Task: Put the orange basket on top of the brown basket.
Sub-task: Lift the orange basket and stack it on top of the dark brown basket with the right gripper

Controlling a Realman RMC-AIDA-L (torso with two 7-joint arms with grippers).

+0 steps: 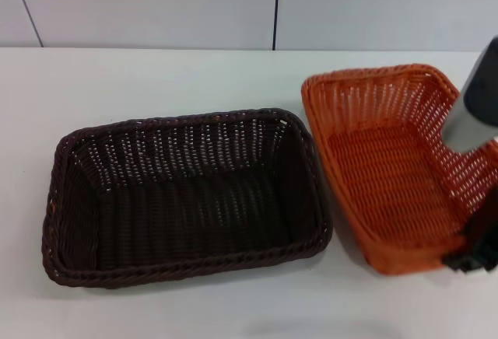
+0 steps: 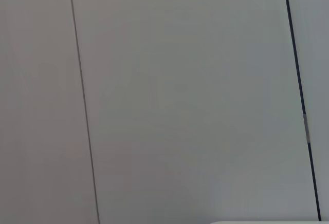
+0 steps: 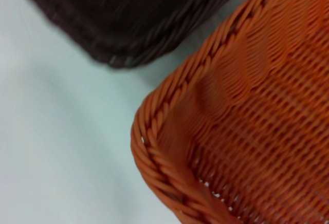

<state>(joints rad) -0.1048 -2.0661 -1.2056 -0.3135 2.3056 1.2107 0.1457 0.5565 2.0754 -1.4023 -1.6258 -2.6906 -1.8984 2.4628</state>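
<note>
The orange basket (image 1: pixel 389 176) is at the right of the white table, tilted, with its outer left wall showing. My right gripper (image 1: pixel 471 255) is at its near right corner, holding the rim there, and the right arm (image 1: pixel 476 98) crosses over the basket's right side. The brown basket (image 1: pixel 187 199) lies flat at the middle left, just left of the orange one and not touching it. The right wrist view shows a corner of the orange basket (image 3: pixel 247 131) close up and a corner of the brown basket (image 3: pixel 139 13) beyond it. My left gripper is out of view.
The white table (image 1: pixel 156 75) runs back to a pale panelled wall (image 1: pixel 156 5). The left wrist view shows only the wall panels (image 2: pixel 180 106). Bare table (image 3: pixel 61 131) lies between the two baskets.
</note>
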